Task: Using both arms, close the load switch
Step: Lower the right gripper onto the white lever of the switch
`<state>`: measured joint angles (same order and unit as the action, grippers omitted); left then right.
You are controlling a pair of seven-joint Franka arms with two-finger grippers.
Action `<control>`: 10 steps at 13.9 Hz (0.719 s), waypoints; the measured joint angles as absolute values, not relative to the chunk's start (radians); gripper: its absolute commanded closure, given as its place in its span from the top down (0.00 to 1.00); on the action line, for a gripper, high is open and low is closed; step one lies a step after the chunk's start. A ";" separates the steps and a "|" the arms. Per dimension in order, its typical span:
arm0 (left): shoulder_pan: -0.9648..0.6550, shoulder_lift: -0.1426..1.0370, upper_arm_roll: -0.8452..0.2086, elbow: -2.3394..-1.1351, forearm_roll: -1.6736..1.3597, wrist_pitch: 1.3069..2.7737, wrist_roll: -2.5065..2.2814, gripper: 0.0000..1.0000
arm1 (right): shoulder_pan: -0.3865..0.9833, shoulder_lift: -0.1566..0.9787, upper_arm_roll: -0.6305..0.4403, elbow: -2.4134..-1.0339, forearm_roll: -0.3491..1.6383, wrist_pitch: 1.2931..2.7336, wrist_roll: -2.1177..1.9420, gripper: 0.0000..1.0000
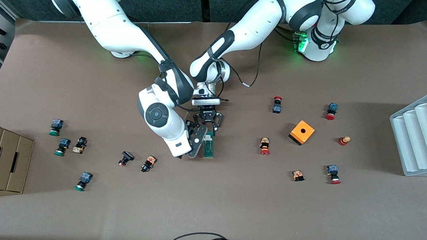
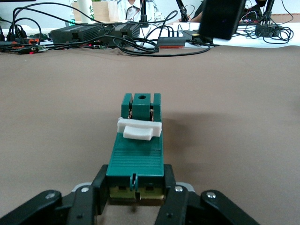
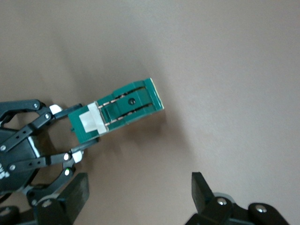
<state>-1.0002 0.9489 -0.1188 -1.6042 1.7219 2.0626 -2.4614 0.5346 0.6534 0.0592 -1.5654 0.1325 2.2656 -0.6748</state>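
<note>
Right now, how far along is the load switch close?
Done: left gripper is shut on one end of the load switch, pinning it to the table. In hand: right gripper hovers open beside it. Left: pushing the white slider; it looks untouched.

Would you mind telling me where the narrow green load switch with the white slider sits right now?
The narrow green load switch lies on the brown table near its middle in the front view, one end clamped by the left gripper, with the open right gripper just beside it.

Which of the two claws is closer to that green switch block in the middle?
Left. The left gripper is shut on the load switch, clamping one end. The right gripper is open, beside the switch without touching it.
</note>
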 measured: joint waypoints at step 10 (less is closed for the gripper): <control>-1.000 0.949 -0.119 -1.604 1.723 2.063 -2.467 0.37 | 0.590 0.710 0.057 -1.565 0.091 2.344 -0.693 0.98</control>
